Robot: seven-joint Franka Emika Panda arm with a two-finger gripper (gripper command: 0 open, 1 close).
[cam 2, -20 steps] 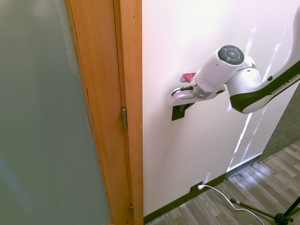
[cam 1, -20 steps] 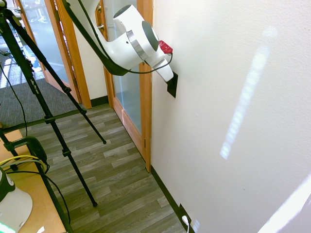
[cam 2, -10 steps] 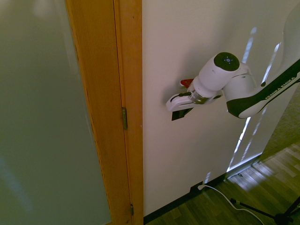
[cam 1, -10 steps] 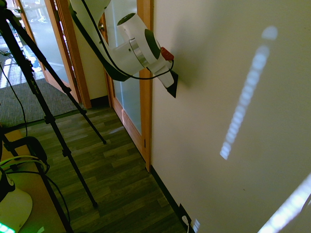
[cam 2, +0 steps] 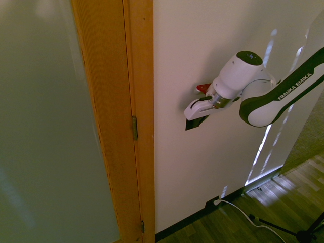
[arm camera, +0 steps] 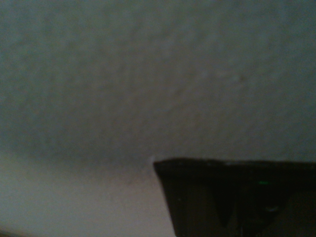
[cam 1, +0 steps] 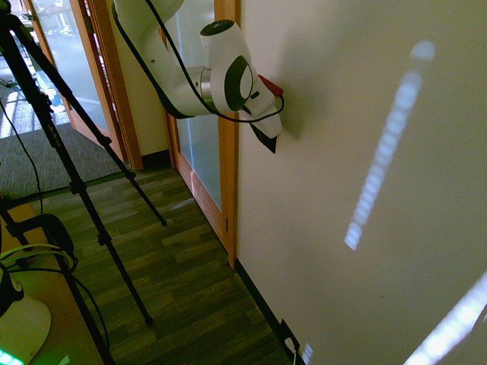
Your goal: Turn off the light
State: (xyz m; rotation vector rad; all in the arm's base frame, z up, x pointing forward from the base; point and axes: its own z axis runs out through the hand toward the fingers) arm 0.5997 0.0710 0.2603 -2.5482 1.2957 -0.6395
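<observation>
The arm (cam 2: 283,93) bears the lettering "FRANKA EMIKA" along its side.

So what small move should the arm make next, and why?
Probably ease straight back from the wall. The gripper sits right at the black switch plate, covering its upper part, and the room looks dim, which suggests the light is off. The fingers are hidden.

The white arm reaches in from above and bends at the wrist joint, so that its last link slants down toward the wall. The end effector (cam 1: 268,131) sits at the tip, hard up against the wall, with a red part on its upper side. Its fingers are hidden behind the white housing (cam 2: 196,107).
</observation>
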